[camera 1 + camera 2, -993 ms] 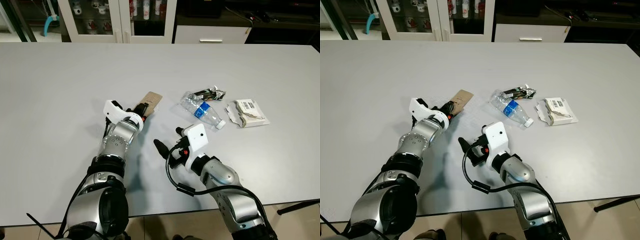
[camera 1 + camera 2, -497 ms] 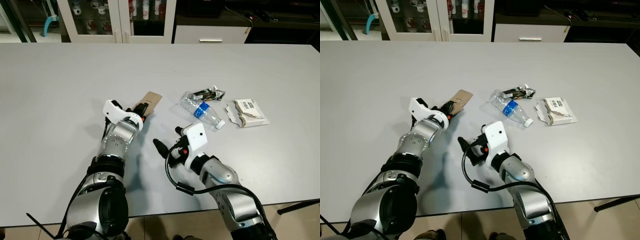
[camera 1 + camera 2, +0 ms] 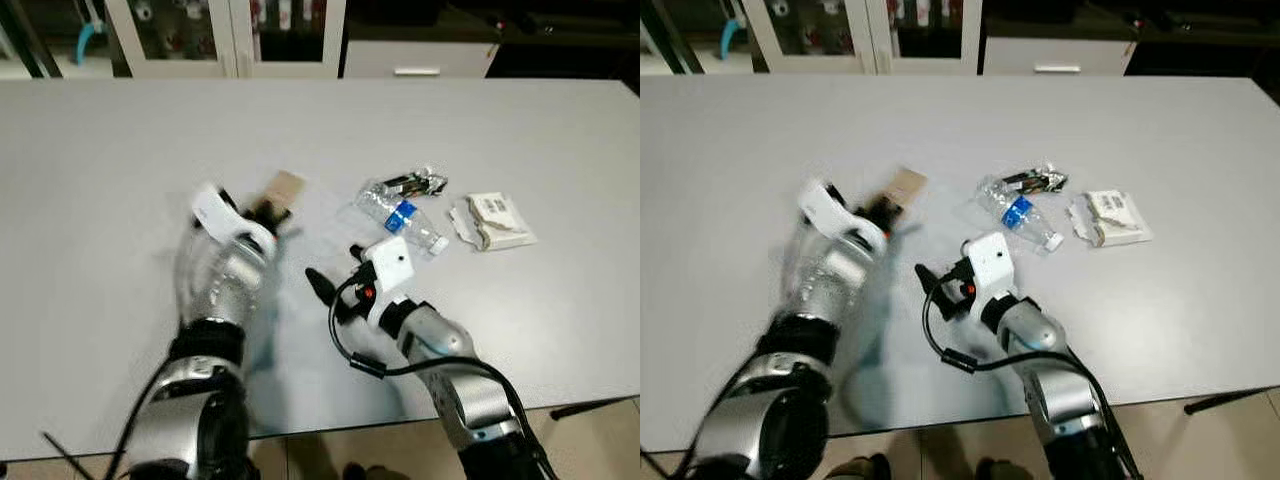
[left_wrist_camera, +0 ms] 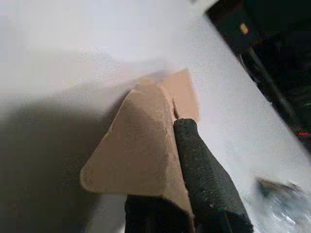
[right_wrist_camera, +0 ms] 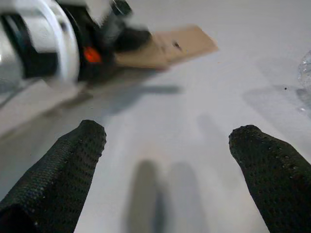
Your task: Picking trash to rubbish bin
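Now we have our left gripper clamped on the cardboard, which sits just off the white table, to the left of the bottle. Our left arm is blurred in the head views, so we judge it is moving, and that is the risk: the wrist view shows only one black finger pressed along the fold of the cardboard, the piece bent into a tent, so a thin, floppy sheet held at one edge could slide out on a quick swing toward a bin we cannot see. Our right gripper hovers low over the table below the bottle, its fingers spread wide and holding nothing; if it sweeps toward the bottle carelessly it could knock it or the dark wrapper touching it. The torn white packet lies right of the bottle, apart from it. The head views give us the whole litter layout; the left wrist view alone shows the grip on the fold, and the right wrist view shows the cardboard raised above its shadow.
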Robot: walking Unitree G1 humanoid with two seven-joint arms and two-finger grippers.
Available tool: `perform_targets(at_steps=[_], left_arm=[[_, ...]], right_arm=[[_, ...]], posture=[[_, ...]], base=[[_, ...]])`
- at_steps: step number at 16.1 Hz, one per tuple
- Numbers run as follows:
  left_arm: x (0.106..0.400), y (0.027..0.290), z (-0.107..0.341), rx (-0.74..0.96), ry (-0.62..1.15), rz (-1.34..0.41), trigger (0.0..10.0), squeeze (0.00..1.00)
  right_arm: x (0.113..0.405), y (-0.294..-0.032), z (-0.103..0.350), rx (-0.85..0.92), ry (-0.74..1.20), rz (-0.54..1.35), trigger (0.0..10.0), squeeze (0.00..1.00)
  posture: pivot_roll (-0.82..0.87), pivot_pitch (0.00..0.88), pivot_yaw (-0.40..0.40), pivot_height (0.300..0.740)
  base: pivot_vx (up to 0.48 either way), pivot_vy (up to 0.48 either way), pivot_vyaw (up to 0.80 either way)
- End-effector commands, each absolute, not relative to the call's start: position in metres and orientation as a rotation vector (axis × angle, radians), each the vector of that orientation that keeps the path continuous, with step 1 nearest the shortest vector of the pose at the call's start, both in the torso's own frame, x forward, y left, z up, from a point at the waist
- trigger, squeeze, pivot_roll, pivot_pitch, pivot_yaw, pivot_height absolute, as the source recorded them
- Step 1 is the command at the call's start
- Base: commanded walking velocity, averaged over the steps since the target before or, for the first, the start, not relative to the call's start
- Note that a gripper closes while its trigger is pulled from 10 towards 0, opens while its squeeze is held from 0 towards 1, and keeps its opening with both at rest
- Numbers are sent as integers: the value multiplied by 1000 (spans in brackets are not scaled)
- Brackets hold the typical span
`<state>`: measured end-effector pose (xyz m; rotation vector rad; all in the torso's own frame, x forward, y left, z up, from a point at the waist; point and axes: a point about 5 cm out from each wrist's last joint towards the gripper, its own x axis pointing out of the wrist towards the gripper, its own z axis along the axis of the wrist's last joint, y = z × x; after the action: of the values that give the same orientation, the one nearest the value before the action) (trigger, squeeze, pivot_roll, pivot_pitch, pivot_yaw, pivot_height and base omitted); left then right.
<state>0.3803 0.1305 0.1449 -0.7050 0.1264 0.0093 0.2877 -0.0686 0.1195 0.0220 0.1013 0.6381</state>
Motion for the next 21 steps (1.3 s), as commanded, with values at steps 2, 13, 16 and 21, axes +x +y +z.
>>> perform_targets(at_steps=[2, 13, 16, 21], left_arm=[[380, 130, 157, -584, 60, -8, 10000, 0], [357, 127, 170, -50, -160, -47, 10000, 0], [352, 133, 162, 111, -165, -40, 10000, 0], [345, 138, 159, 146, -185, -15, 10000, 0]], right_arm=[[290, -70, 118, 31, 98, 631, 10000, 0], [316, -85, 131, 26, -4, 441, 10000, 0], [326, -104, 147, 66, -103, 280, 10000, 0], [332, -117, 151, 72, -146, 166, 10000, 0]], posture=[[-62, 88, -41, 740], [-37, 45, -33, 740], [-38, 37, -30, 740], [-32, 17, -44, 740]], base=[[0, 0, 0], [0, 0, 0], [0, 0, 0], [0, 0, 0]])
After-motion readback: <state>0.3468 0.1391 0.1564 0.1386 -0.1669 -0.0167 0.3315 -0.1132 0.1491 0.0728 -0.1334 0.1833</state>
